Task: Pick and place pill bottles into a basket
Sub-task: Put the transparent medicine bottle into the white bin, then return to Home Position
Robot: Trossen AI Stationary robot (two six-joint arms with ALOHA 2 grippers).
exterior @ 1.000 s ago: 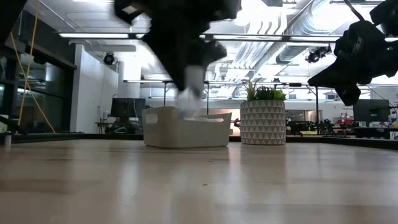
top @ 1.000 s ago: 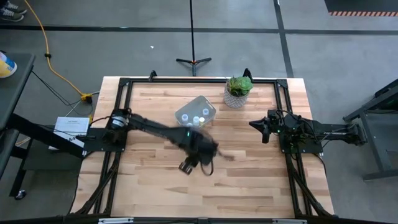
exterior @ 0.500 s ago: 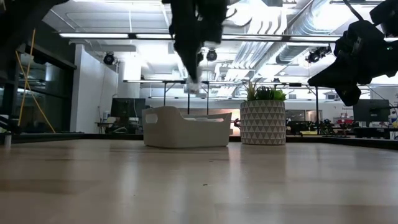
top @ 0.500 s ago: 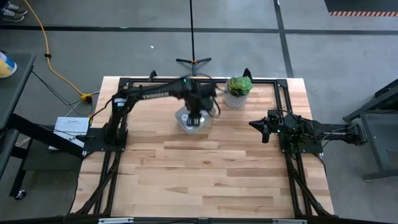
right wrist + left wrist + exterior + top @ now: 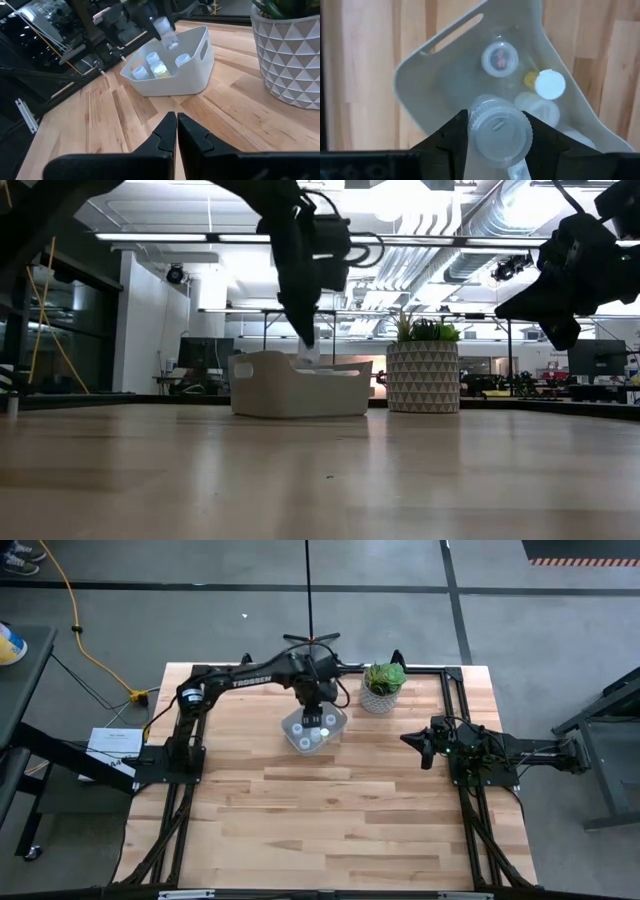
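Observation:
My left gripper is above the basket, shut on a whitish translucent pill bottle. The basket, a pale rectangular bin, stands on the table at the far middle. The held bottle hangs just above the basket's rim in the low view. Several more pill bottles lie inside the basket; one shows a white cap. My right gripper is shut and empty, waiting at the table's right. My left gripper pinches the bottle's round side wall between its two fingers, one on each side. The fingers point down from above. The bottle is lifted clear over the basket's inside, a little tilted, one round end toward the wrist camera.
A white patterned pot with a green plant stands just right of the basket, near the table's far edge. The black frame rails run along the table's edges. Bare wood table lies on the near side.
My left gripper has carried the pill bottle from the table's middle toward the far edge to above the basket, then gone down toward the basket's opening. It has stayed shut on the bottle.

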